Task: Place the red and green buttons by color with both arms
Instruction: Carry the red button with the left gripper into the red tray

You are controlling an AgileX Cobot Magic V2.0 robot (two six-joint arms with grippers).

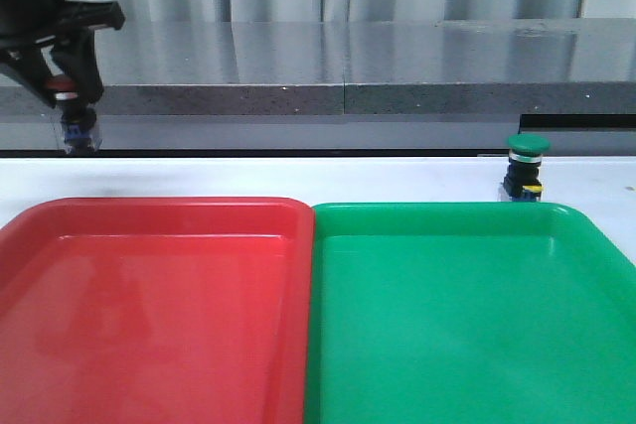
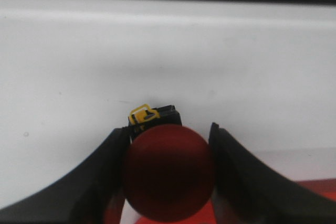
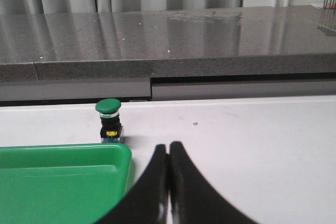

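My left gripper (image 1: 72,96) is shut on the red button (image 1: 78,129) and holds it in the air above the table's far left, behind the red tray (image 1: 149,305). In the left wrist view the dark-red cap (image 2: 169,171) sits between the two fingers (image 2: 100,182), with its black body and a yellow tab showing past it. The green button (image 1: 525,168) stands upright on the white table just behind the green tray (image 1: 467,325). My right gripper (image 3: 169,148) is shut and empty, over the table beside the green tray's corner (image 3: 52,182), short of the green button (image 3: 108,121).
The two trays lie side by side and fill the near table. A strip of white table (image 1: 298,176) runs behind them. A grey stone counter (image 1: 348,67) stands along the back. The right gripper does not show in the front view.
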